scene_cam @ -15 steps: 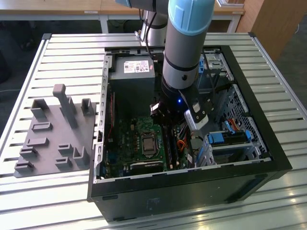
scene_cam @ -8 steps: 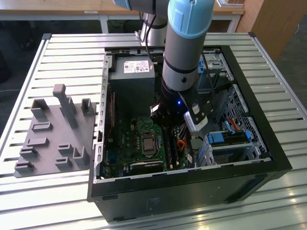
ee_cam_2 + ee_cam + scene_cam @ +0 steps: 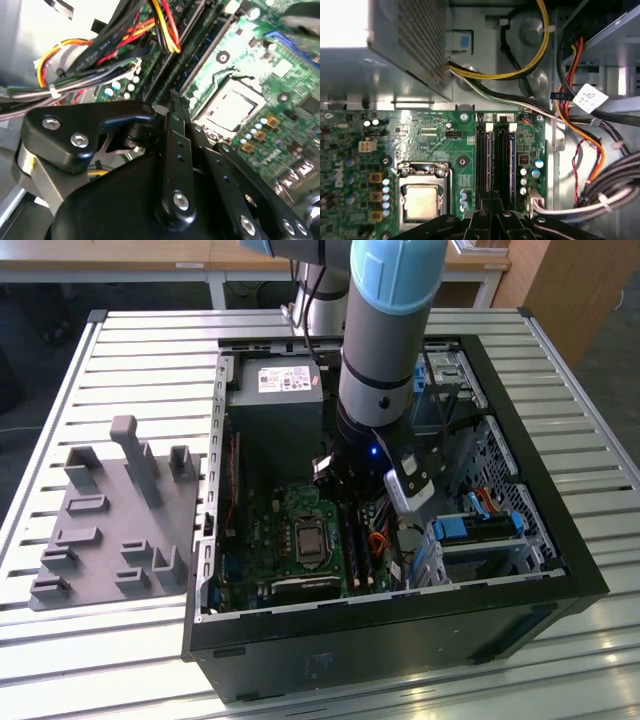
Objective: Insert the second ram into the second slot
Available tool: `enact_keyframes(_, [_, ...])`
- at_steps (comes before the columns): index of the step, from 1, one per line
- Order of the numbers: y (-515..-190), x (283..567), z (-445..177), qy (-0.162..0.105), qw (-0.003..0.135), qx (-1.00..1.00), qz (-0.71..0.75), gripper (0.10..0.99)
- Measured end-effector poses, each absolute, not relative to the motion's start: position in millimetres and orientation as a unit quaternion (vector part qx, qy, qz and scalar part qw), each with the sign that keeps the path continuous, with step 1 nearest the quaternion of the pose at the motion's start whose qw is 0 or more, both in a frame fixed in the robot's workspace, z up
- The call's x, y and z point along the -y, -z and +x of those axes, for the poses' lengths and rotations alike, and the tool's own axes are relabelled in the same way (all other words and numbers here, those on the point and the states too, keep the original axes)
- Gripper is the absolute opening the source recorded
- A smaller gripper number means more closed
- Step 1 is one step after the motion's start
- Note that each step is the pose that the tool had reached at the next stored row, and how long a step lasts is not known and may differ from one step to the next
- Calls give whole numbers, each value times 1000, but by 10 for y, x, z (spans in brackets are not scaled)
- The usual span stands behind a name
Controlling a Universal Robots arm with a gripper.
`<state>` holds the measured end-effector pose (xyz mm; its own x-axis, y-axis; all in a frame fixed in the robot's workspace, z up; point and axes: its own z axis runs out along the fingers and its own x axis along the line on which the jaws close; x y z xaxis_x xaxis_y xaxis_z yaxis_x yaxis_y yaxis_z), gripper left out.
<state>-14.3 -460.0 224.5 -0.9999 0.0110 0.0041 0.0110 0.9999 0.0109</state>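
Claw (image 3: 492, 202) state unclear, above slots; thin blue second ram (image 3: 511, 165) seated upright.

gripper (image 3: 492, 207) fingertips hidden; cables (image 3: 600, 195) cropped

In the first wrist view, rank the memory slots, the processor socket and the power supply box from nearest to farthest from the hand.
1. memory slots: directly ahead of the hand.
2. processor socket: beside the slots, on the same board.
3. power supply box: past the board's far edge.
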Motion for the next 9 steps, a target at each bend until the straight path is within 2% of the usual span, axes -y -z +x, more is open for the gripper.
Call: enact_keyframes(9, [-2357,4599,-144,5,2,1000,-5,106])
